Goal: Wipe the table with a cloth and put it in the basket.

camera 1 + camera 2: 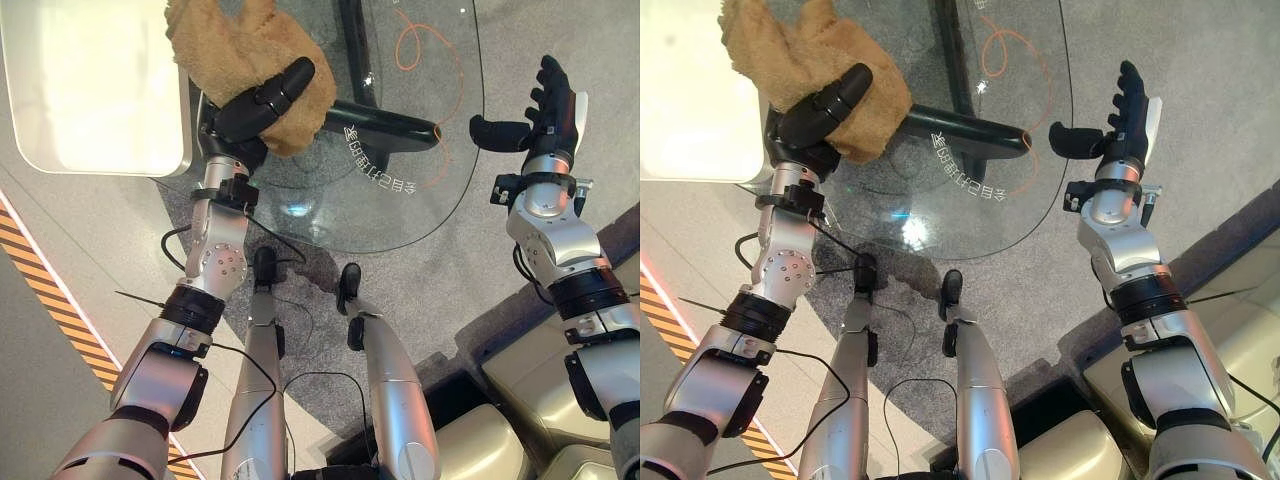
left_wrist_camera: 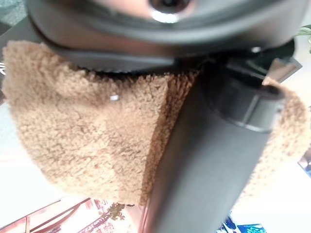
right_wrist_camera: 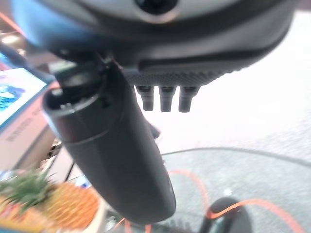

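left eye view, catalogue of contents, all positions given relative to the glass counter (image 1: 420, 170).

item 1: cloth (image 1: 235, 55), tan and fleecy, bunched in a thick wad over the far left part of the counter, beside the white open basket that adjoins the counter's left side. the wad is held above the glass.

item 2: left hand (image 1: 262, 102), over the counter's left edge. thumb laid across the near face of the cloth, fingers buried in the pile behind; the left wrist view shows the thumb clamped against the fleece, so the hand is closed round the cloth.

item 3: right hand (image 1: 545, 110), just past the counter's right edge, raised clear of it. fingers straight and spread, thumb held out sideways, nothing in it. moving.

item 4: orange loop (image 1: 425, 45) marked at the far side of the counter; dark base bar (image 1: 385, 125) seen through the glass beneath the counter.

item 5: basket: white and open, at the counter's left side.

step in hand, as judged: carrying the cloth, held up beside the white basket.

next move, as judged: keep the grip firm, move the wad left, toward the white basket.
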